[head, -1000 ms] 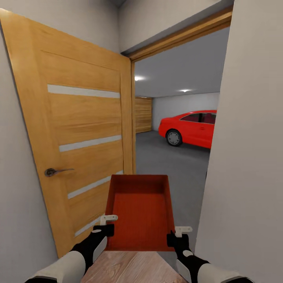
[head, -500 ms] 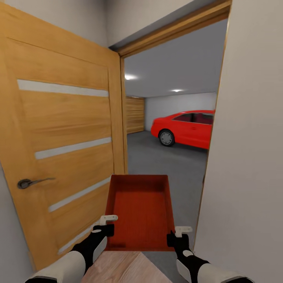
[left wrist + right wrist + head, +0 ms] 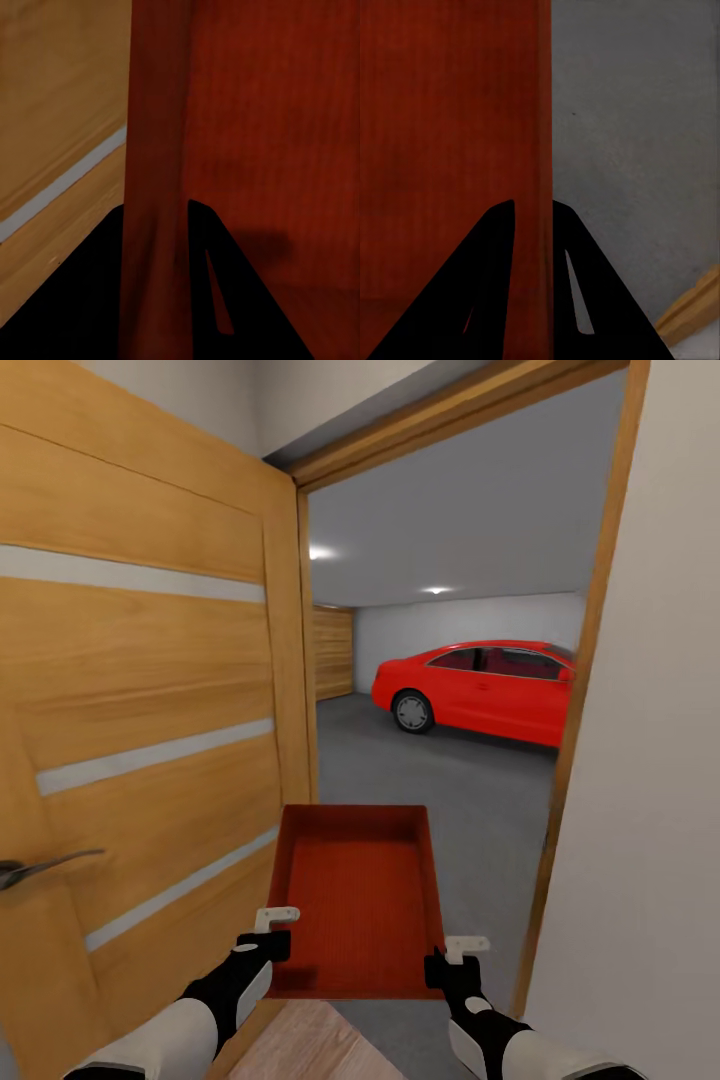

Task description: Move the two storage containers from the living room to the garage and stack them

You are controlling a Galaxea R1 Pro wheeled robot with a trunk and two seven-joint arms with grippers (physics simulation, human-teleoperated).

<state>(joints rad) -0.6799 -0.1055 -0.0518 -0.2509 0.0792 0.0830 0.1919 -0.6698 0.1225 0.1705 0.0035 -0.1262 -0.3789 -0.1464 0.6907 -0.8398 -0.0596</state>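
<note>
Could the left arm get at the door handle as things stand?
Probably not: the left gripper is shut on the storage container, with the right gripper clamping its other wall. The door handle sits close by, but reaching it means letting go.

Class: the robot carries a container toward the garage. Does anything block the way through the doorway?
Nothing visible does. The container, held by the left gripper and right gripper, faces an open doorway; the door is swung aside at left, and the red car stands farther in, to the right.
</note>
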